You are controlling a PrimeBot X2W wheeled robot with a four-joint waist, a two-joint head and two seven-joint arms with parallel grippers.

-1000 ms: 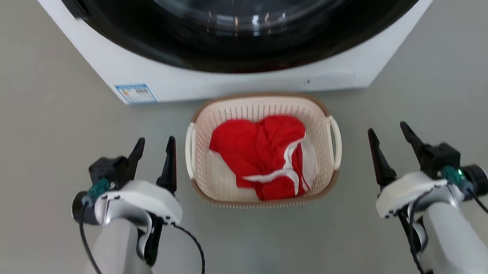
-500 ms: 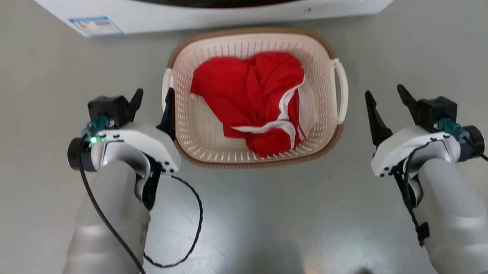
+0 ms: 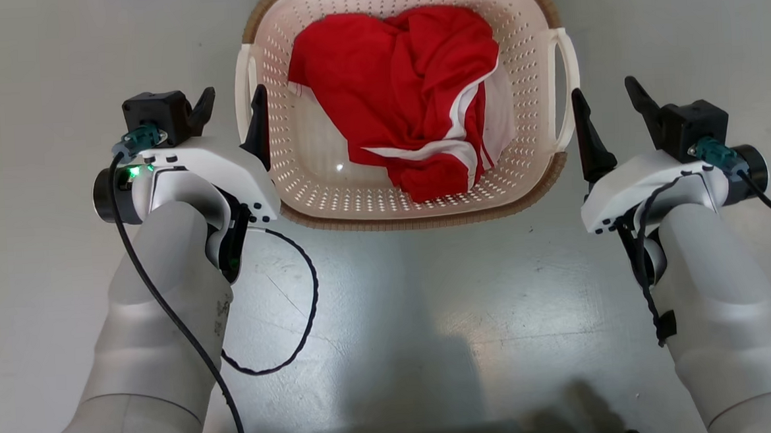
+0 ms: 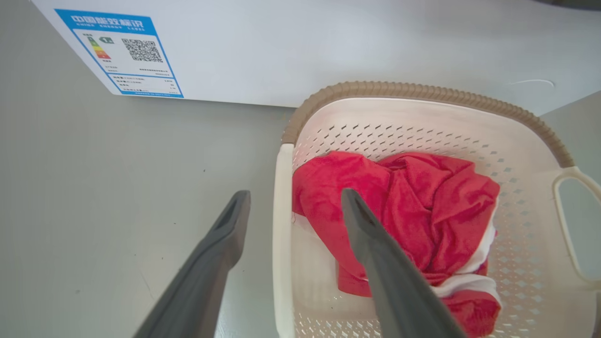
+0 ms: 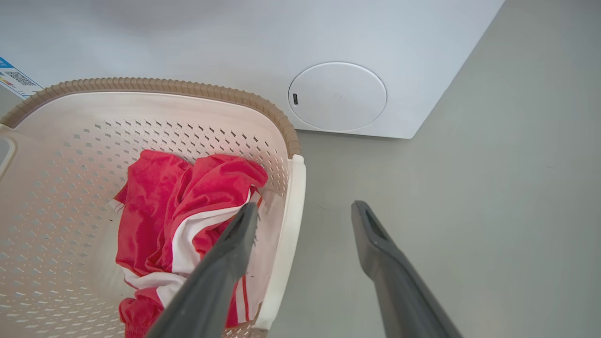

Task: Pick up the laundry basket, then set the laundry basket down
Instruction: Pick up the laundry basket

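The laundry basket (image 3: 418, 218) is lying between the left gripper (image 3: 234, 96) and right gripper (image 3: 603, 89), their released fingers (image 3: 258, 124) straddling its side handles (image 3: 241, 79).

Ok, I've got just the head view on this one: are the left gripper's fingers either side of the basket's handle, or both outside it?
Observer: Either side. In the left wrist view the open left gripper has the left handle of the laundry basket between its fingers.
Operator: And the right one?
Observer: Same there. The open right gripper has the right handle between its fingers, with the inner finger over the red garment.
Operator: What's beyond the basket?
Observer: A white washer stands right behind it, with a blue label on its front.
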